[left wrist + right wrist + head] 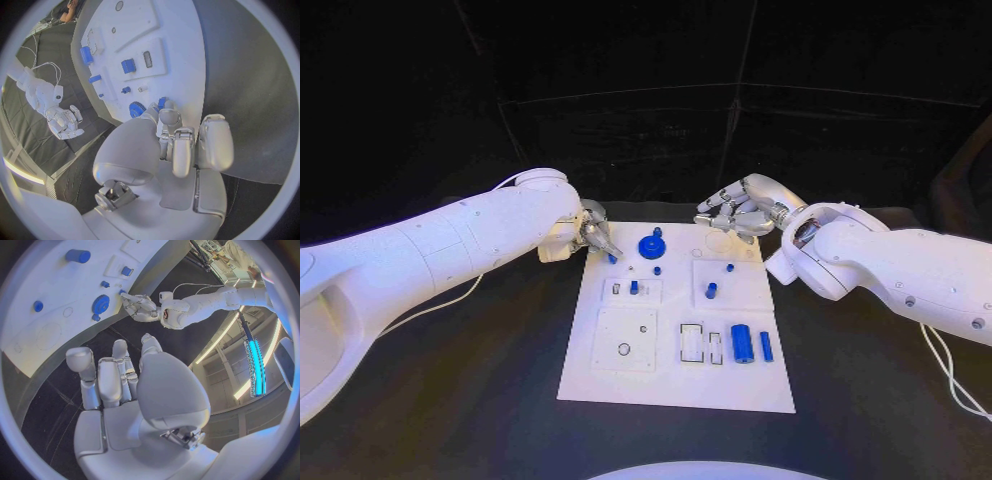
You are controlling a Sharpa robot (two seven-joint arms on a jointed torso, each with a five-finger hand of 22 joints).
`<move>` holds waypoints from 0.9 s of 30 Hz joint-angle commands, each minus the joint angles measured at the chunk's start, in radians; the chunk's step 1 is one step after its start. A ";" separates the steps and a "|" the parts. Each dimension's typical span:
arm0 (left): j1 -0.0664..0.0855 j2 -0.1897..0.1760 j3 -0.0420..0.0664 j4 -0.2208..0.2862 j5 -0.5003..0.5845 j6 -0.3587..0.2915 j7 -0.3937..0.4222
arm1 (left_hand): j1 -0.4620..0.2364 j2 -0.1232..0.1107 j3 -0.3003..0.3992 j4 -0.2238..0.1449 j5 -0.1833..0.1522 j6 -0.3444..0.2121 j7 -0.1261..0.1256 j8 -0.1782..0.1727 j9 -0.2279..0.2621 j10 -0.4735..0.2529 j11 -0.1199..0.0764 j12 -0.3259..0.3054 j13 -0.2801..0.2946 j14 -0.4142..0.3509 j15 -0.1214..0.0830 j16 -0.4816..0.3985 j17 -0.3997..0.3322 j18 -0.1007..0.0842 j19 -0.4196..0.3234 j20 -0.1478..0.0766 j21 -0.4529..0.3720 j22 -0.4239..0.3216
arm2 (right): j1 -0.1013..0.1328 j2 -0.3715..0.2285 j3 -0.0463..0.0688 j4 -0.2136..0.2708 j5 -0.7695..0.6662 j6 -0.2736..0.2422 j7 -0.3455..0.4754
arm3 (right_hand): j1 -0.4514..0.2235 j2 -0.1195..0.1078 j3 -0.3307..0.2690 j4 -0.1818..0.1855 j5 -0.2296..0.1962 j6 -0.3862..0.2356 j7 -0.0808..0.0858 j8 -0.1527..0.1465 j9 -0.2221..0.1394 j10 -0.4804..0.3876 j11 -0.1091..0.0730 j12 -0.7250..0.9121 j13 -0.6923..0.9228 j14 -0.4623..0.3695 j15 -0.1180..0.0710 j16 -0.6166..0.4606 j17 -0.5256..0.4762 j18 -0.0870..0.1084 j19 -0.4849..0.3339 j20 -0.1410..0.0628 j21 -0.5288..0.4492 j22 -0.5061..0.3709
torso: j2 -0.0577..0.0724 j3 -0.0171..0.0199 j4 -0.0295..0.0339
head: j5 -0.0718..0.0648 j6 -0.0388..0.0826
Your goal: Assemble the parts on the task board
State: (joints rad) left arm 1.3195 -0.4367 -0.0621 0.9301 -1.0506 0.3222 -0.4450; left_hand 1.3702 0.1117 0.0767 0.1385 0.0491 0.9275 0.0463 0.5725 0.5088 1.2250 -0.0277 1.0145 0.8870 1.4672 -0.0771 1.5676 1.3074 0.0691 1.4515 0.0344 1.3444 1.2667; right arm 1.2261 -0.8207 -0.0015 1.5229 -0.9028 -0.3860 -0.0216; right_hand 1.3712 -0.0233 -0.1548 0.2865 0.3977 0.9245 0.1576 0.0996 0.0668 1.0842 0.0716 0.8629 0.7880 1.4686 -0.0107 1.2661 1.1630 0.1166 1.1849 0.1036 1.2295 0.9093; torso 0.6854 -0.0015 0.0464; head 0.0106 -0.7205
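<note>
— What do the arms look like?
— The left arm (430, 255) and right arm (913, 265) have smooth white rounded shells dotted with small dark screws, and a thin white cable trails beside each.
— And the hands?
— The left hand (593, 233) and right hand (740, 210) are silver, segmented metal with pale rounded fingertips (215, 142).

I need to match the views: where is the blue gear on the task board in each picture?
Head view: the blue gear sits near the far edge of the task board, between the two hands.
Left wrist view: the gear lies just beyond the left hand.
Right wrist view: the gear lies at the board's edge, beside the left hand.
Shared landmark: the big blue cylinder.
</note>
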 commanded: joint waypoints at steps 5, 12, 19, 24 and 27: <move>0.001 -0.040 0.001 0.055 0.007 -0.090 0.035 | 0.027 -0.003 0.062 -0.040 0.000 0.009 -0.006 0.003 0.003 0.020 -0.001 0.001 0.007 0.104 -0.009 0.003 0.263 -0.001 0.000 -0.011 -0.004 0.001 | 0.002 -0.001 0.000 0.001 0.002 0.004 0.011 | 0.002 0.012 -0.005 -0.002 0.006 -0.006 0.001 0.006 0.002 -0.005 0.000 -0.004 -0.001 0.000 0.006 -0.006 -0.001 0.015 -0.005 0.001 -0.007 -0.002 | -0.002 0.0008 0.0019 | 0.000 -0.002; 0.001 -0.114 0.000 0.176 0.013 -0.187 0.055 | 0.025 -0.028 0.111 -0.058 0.001 0.016 -0.007 0.001 0.003 0.039 -0.004 0.007 0.016 0.104 -0.011 0.003 0.263 -0.002 0.004 -0.013 -0.001 0.007 | 0.002 -0.003 0.000 -0.003 0.003 0.003 0.012 | 0.002 0.012 -0.005 -0.002 0.006 -0.006 0.001 0.006 0.002 -0.005 0.000 -0.004 -0.001 0.000 0.006 -0.006 -0.001 0.015 -0.005 0.001 -0.007 -0.002 | -0.004 -0.0003 0.0067 | 0.002 -0.003; -0.010 -0.195 0.000 0.313 0.014 -0.271 0.063 | 0.009 -0.053 0.167 -0.066 0.001 0.023 -0.009 0.000 0.003 0.052 -0.005 0.011 0.022 0.104 -0.012 0.003 0.263 -0.003 0.008 -0.014 0.002 0.013 | 0.002 -0.004 0.000 -0.006 0.005 0.004 0.014 | 0.002 0.012 -0.005 -0.002 0.006 -0.006 0.001 0.006 0.002 -0.005 0.000 -0.004 -0.001 0.000 0.006 -0.006 -0.001 0.015 -0.005 0.001 -0.007 -0.002 | -0.008 -0.0006 0.0123 | 0.001 -0.006; -0.032 -0.250 -0.002 0.416 0.007 -0.328 0.057 | -0.012 -0.077 0.221 -0.071 0.001 0.027 -0.009 0.000 0.005 0.060 -0.006 0.012 0.026 0.104 -0.013 0.003 0.263 -0.004 0.010 -0.015 0.004 0.017 | 0.002 -0.004 0.000 -0.009 0.007 0.006 0.014 | 0.002 0.012 -0.005 -0.002 0.006 -0.006 0.001 0.006 0.002 -0.005 0.000 -0.004 -0.001 0.000 0.006 -0.006 -0.001 0.015 -0.005 0.001 -0.007 -0.002 | -0.010 -0.0007 0.0155 | 0.006 -0.002; -0.042 -0.268 -0.007 0.451 -0.003 -0.338 0.050 | -0.028 -0.093 0.258 -0.074 0.001 0.028 -0.009 0.001 0.008 0.063 -0.006 0.011 0.025 0.104 -0.013 0.003 0.263 -0.004 0.011 -0.015 0.003 0.018 | 0.002 -0.004 0.000 -0.010 0.007 0.007 0.014 | 0.002 0.012 -0.005 -0.002 0.006 -0.006 0.001 0.006 0.002 -0.005 0.000 -0.004 -0.001 0.000 0.006 -0.006 -0.001 0.015 -0.005 0.001 -0.007 -0.002 | -0.010 -0.0008 0.0160 | 0.004 -0.005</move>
State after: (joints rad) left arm 1.2786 -0.7010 -0.0690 1.3697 -1.0441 0.0430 -0.4002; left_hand 1.3425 0.0241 0.2284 0.1631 0.0460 0.9454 0.0424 0.5690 0.5132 1.2832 -0.0338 1.0227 0.9116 1.4672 -0.0841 1.5676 1.3074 0.0690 1.4578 0.0213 1.3444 1.2838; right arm 1.2260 -0.8248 -0.0015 1.5119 -0.9004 -0.3852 -0.0181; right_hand 1.3711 -0.0233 -0.1548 0.2865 0.3977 0.9245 0.1576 0.0996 0.0675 1.0842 0.0716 0.8629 0.7879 1.4685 -0.0107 1.2661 1.1632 0.1165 1.1849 0.1036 1.2256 0.9083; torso 0.6762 -0.0021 0.0602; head 0.0167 -0.7230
